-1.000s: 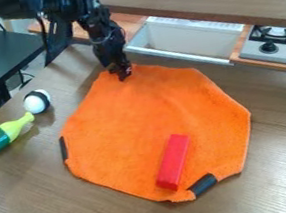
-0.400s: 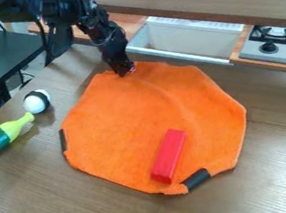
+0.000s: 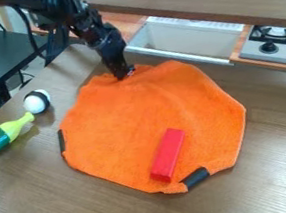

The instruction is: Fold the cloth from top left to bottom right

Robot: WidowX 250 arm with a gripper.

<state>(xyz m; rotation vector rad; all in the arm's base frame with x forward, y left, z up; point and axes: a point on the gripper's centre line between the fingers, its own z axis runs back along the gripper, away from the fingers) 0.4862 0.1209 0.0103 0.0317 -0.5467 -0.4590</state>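
- While the cloth (image 3: 131, 125) lies spread on the table (image 3: 271, 175), its outline is many-sided, with small rumples along the far edge and a soft raised ridge just right of the gripper (image 3: 124, 75).
- The gripper points down at the cloth's far edge, left of that edge's middle, and meets the fabric there; it has closed narrow, but whether it has hold of the cloth, I cannot tell.
- The black arm (image 3: 90, 25) comes in from the upper left, beyond the cloth, and slants down to it.
- The red block (image 3: 168, 155) lies on top of the cloth, towards its near edge, its long side running roughly from the near edge to the far one.
- One dark strip (image 3: 195, 177) shows at the cloth's near right edge, close to the block; another (image 3: 61, 141) shows at its left edge.
- The bottle (image 3: 1, 139), yellow-green with a dark green label, lies on its side left of the cloth and apart from it, neck turned towards the ball.
- The ball (image 3: 37, 101), white with a black band, sits left of the cloth, right by the bottle's neck.
- Behind the cloth is the white sink (image 3: 187, 41), with the stove (image 3: 274, 43) farther right.
- A wooden shelf (image 3: 191, 0) runs beyond the sink, on the far side from the cloth.
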